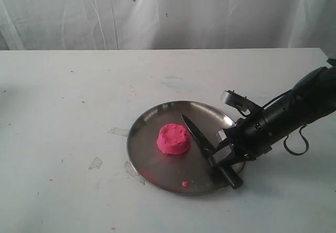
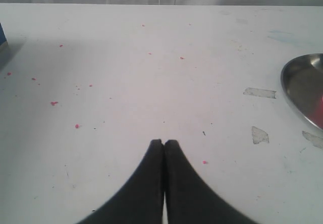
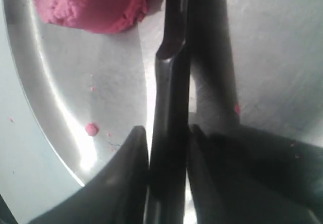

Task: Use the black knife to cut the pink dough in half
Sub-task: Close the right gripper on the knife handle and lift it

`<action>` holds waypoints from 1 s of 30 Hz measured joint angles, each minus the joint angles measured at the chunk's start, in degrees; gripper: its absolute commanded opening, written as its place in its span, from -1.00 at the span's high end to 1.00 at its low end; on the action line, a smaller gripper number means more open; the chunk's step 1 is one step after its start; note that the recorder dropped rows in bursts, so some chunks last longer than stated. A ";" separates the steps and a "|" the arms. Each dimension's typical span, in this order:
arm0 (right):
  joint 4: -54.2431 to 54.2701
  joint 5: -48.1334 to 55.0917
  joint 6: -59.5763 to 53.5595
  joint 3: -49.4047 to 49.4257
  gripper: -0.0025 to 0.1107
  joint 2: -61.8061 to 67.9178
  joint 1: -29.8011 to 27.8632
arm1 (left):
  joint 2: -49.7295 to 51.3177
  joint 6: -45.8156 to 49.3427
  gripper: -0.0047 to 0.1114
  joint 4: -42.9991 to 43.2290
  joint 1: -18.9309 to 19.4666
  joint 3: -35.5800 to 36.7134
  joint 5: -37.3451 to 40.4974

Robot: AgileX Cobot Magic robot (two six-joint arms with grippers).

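The pink dough [image 1: 174,138] is one round domed lump in the middle of the steel plate [image 1: 149,162]. The black knife [image 1: 197,133] slants across the plate's right side, its point just right of the dough and not touching it. My right gripper [image 1: 223,157] is over the plate's right rim, closing on the knife's handle. In the right wrist view the fingers [image 3: 133,148] press close on either side of the knife [image 3: 171,82], with the dough [image 3: 91,4] ahead beside the blade. My left gripper [image 2: 164,142] is shut on nothing, over bare table left of the plate [image 2: 303,82].
A tiny pink crumb [image 1: 185,183] lies near the plate's front rim. Bits of tape [image 1: 95,162] stick to the white table left of the plate. Pink specks [image 2: 53,103] dot the table under the left arm. A white curtain hangs behind.
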 measured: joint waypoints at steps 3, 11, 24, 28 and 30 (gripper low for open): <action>0.00 -0.12 0.00 0.00 0.71 0.00 0.00 | 0.00 0.00 0.92 0.00 0.00 0.00 0.00; -0.10 -0.52 0.08 -0.23 0.93 -0.02 0.24 | 0.00 0.00 0.92 0.00 0.00 0.00 0.00; -1.75 -3.30 0.23 -0.23 0.94 -2.07 0.33 | 0.00 0.00 0.92 0.00 0.00 0.00 0.00; -1.86 -3.51 0.23 -0.23 0.95 -2.81 0.33 | 0.00 0.00 0.92 0.00 0.00 0.00 0.00; -1.86 -3.51 0.23 -0.23 0.96 -3.20 0.33 | 0.00 0.00 0.92 0.00 0.00 0.00 0.00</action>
